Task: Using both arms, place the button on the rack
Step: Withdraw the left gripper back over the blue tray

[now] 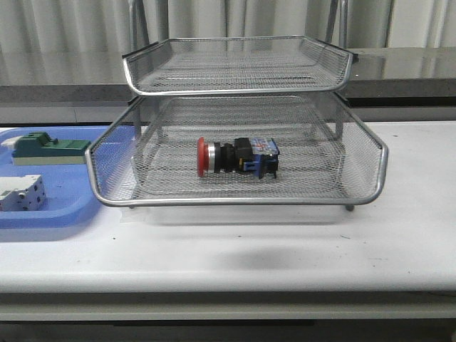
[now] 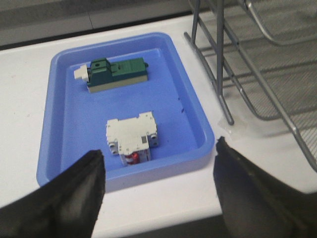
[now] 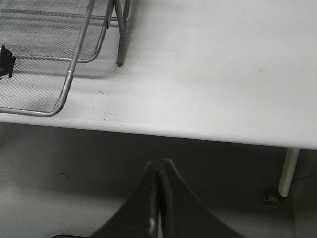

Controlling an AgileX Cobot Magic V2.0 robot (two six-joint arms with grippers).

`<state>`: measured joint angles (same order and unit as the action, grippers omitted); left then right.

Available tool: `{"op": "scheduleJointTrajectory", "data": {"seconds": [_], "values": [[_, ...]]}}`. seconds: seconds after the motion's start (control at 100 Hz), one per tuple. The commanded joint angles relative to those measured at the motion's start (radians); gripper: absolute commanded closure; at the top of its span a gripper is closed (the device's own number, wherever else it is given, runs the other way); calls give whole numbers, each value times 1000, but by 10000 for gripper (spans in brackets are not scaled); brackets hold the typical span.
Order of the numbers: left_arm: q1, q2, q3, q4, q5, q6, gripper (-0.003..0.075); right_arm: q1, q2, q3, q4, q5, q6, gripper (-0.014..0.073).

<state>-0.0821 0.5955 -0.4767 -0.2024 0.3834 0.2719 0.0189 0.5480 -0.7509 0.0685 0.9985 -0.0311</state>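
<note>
The button (image 1: 238, 157) lies on its side in the pulled-out lower tray of the rack (image 1: 239, 192), roughly at the middle of the mesh floor, with its red cap toward the robot's left and its blue rear block toward the right. Nothing grips it. Above it sits another mesh tray, set further back. The rack stands on the white surface (image 1: 285, 249).

Just beside the rack on the robot's left lies a blue tray (image 2: 198, 124) holding 2 parts: a green block (image 2: 116, 74) toward the far side and a white-grey block (image 2: 132, 138) nearer, apart from each other.

The left end effector (image 2: 158, 188) hangs over the near edge of the blue tray with its fingers spread wide and nothing between them. The right end effector (image 3: 159, 198) is off the front edge of the surface, to the right of the rack's corner, its fingers pressed together with no object held.
</note>
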Motion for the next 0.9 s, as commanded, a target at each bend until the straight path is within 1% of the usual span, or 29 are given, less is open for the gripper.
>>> {"op": "scheduleJointTrajectory", "data": {"seconds": [0.0, 0.1, 0.25, 0.52, 0.58, 0.65, 0.72, 0.89], "values": [[4, -57, 35, -44, -196, -13, 260, -3, 2, -32, 5, -56, -3, 663], [4, -104, 93, -44, -302, -13, 260, -3, 2, -32, 5, -56, -3, 663], [4, -111, 127, -44, -383, -13, 260, -3, 2, -32, 5, -56, -3, 663], [4, -109, 127, -44, -414, -13, 261, -3, 2, -32, 5, -56, -3, 663], [4, -109, 127, -44, -418, -13, 272, -3, 2, -32, 5, -56, -3, 663], [4, -109, 127, -44, -418, -13, 321, -3, 2, -32, 5, -56, -3, 663], [4, -109, 127, -44, -418, -13, 396, -3, 2, -32, 5, -56, -3, 663], [4, -109, 127, -44, -418, -13, 625, -3, 2, -32, 5, -56, -3, 663]]}}
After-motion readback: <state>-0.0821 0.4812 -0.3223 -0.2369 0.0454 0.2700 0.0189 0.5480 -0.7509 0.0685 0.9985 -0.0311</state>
